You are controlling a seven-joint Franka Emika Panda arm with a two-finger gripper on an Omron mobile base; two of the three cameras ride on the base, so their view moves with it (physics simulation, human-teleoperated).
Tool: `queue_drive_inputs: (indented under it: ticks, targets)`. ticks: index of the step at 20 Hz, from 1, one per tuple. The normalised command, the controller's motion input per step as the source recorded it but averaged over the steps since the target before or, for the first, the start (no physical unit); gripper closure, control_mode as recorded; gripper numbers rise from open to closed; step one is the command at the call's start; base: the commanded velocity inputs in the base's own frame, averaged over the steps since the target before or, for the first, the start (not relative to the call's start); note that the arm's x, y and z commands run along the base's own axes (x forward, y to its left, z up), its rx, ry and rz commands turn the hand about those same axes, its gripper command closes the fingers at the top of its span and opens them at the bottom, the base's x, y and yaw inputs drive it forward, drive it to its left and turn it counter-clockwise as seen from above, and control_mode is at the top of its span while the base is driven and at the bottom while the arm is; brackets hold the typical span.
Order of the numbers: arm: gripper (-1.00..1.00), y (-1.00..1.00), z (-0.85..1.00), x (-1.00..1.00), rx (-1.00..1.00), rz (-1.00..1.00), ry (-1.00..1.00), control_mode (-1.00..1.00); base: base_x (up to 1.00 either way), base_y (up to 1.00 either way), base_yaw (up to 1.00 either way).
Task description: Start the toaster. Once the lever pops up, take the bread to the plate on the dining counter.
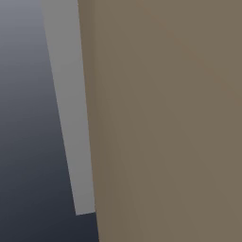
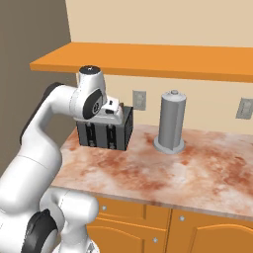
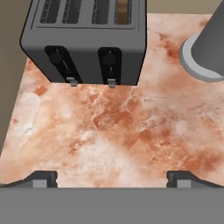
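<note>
A black four-slot toaster [image 3: 85, 41] stands on a pinkish marbled wall counter [image 3: 118, 131]. The bread [image 3: 123, 10] sits sunk in the rightmost slot, with just its tan top edge showing. Two small grey levers [image 3: 111, 82] show at the foot of the toaster's front face, both at the same height. My gripper [image 3: 113, 179] hovers above the bare counter in front of the toaster, open with nothing between its fingertips [image 3: 43, 178]. In the right base view my white hand [image 2: 109, 111] hangs just in front of the toaster [image 2: 123, 129]. The plate and the dining counter are out of view.
A tall grey cylinder on a round base [image 2: 171, 122] stands right of the toaster. An orange shelf [image 2: 148, 58] runs above the counter, and wall outlets [image 2: 139, 100] sit behind it. Orange cabinets [image 2: 163, 227] lie below. A brown panel [image 1: 165, 118] is close in the left base view.
</note>
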Motion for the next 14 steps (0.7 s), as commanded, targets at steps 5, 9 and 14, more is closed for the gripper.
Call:
queue_drive_inputs:
  ticks: [5,9,14]
  targets:
    - [-1.00,0.00,-0.10,0.01,0.00,0.00,0.00,-1.00,0.00,0.00,0.00]
    - [-1.00,0.00,-0.12,0.06,0.00,0.00,0.00,-1.00,0.00,0.00,0.00]
    - [-1.00,-0.01,-0.01,0.32,0.00,0.00,0.00,-1.00,0.00,0.00,0.00]
